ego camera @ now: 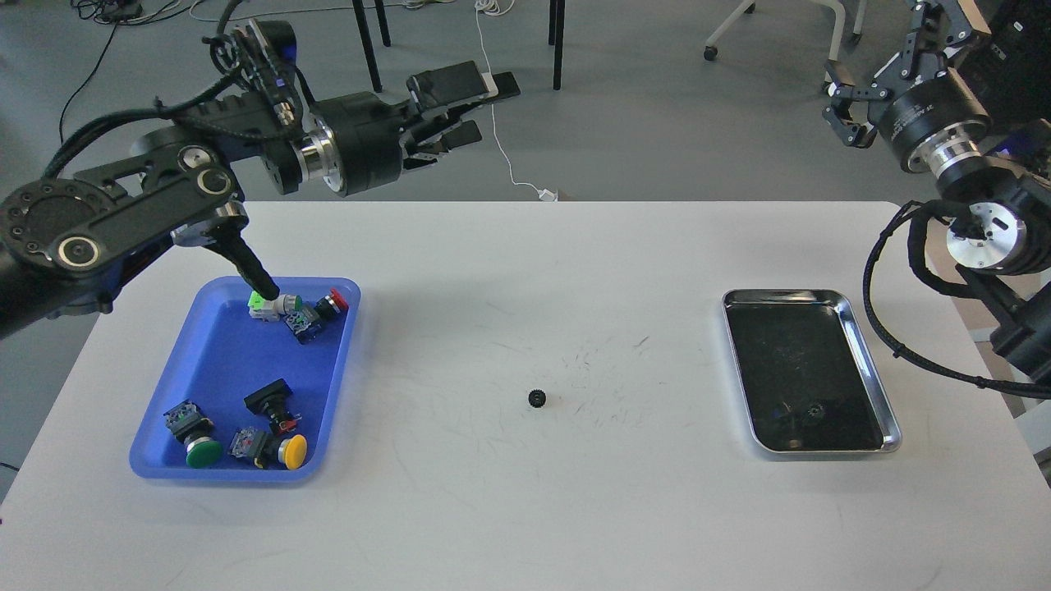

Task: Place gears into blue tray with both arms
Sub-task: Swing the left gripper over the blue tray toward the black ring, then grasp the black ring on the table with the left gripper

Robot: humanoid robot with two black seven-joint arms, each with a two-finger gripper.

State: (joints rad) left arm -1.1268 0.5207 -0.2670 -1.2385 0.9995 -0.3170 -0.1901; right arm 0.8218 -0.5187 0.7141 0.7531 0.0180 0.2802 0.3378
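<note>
One small black gear [537,399] lies on the white table near its middle. A second gear [814,410] rests on the dark bottom of the steel tray [893,427] at the right. The blue tray [222,361] sits at the left and holds several push-button switches. My left gripper [493,107] hangs high over the table's far edge, pointing right, open and empty, well above and beyond the blue tray. At the top right, off the table, my right gripper [887,61] is raised, with its fingers apart and nothing between them.
Push-buttons with green [203,452], yellow [295,451] and red [337,300] caps fill parts of the blue tray. Chair legs and a white cable [497,131] are on the floor behind the table. My left forearm [123,222] reaches over the tray's far corner.
</note>
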